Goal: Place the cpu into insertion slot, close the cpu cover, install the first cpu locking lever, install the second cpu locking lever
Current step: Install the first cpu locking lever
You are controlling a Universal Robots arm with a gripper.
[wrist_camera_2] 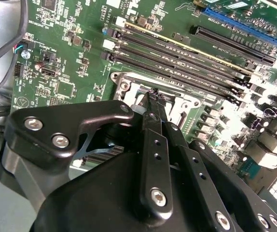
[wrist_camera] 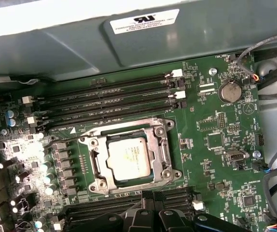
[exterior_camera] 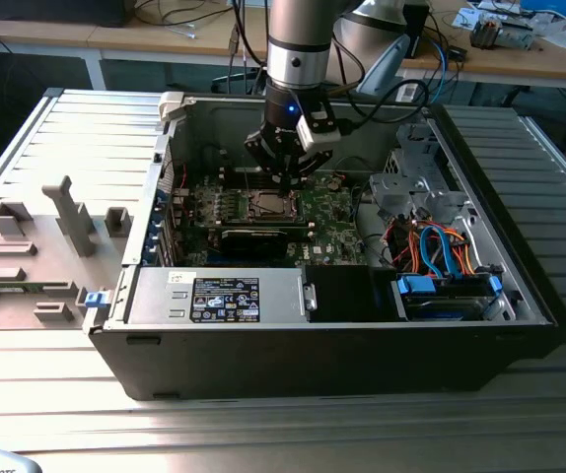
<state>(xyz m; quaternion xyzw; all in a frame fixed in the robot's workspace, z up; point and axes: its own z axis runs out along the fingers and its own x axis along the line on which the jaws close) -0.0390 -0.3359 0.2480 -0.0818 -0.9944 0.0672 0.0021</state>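
Observation:
The cpu (wrist_camera: 128, 158), a small silver-grey square, lies in the insertion slot (exterior_camera: 268, 205) on the green motherboard (wrist_camera: 211, 140). The cpu cover (wrist_camera: 163, 153), a silvery frame, lies flat around it, with the chip's top showing through its window. My gripper (wrist_camera_2: 154, 94) hangs just above one edge of the socket, and in the second wrist view its black fingers (wrist_camera_2: 153, 145) meet at the tip with nothing seen between them. In the exterior view the gripper (exterior_camera: 285, 177) reaches down into the open computer case over the socket. I cannot make out how the locking levers stand.
Long black memory slots (wrist_camera: 109, 104) run beside the socket, toward the grey case wall (wrist_camera: 177, 43). Orange and blue cables (exterior_camera: 431, 246) and a drive bay (exterior_camera: 441, 291) fill the case at the exterior view's right. The power supply (exterior_camera: 224, 296) sits in front. Grey fixtures (exterior_camera: 71, 212) stand outside.

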